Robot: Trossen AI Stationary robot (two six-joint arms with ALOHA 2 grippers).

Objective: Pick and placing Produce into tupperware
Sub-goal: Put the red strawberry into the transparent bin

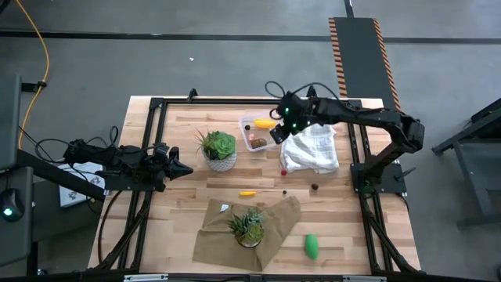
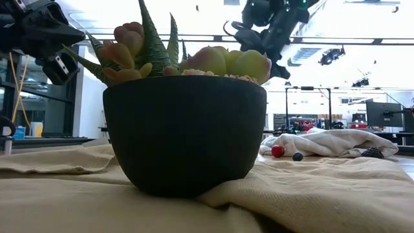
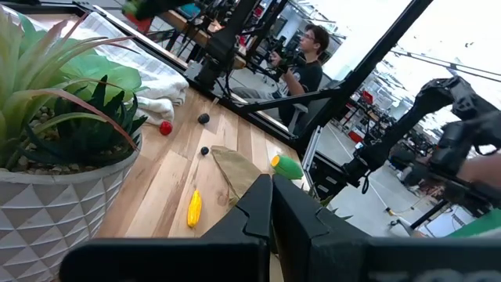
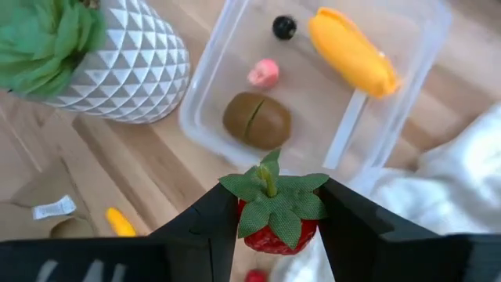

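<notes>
Four pieces of produce already lie in the tupperware (image 4: 235, 63): a yellow oblong piece (image 4: 351, 52), a brown ball (image 4: 257, 120), a small pink piece (image 4: 264, 74) and a tiny dark one (image 4: 284, 27). A fifth, a red strawberry (image 4: 275, 219) with a green leafy cap, is pinched between the fingers of the right gripper (image 4: 275, 227), which hangs just above the container's near edge, between the white patterned plant pot (image 4: 125, 70) and the white cloth (image 1: 311, 149). Judging from this, the strawberry is about to be dropped in but is not yet released.

Plenty is left on the table (image 1: 180, 149). Another yellow oblong piece (image 1: 247, 193) lies near the middle, a green piece (image 1: 311, 246) sits toward the front right, a small red berry (image 1: 283, 171) lies just beside the cloth, and tiny dark pieces (image 1: 315, 186) lie nearby.

Waiting at the table's left side, the left gripper (image 1: 182, 168) has its fingers fully closed on nothing and points toward the white pot. By my reckoning the task is roughly half done.
</notes>
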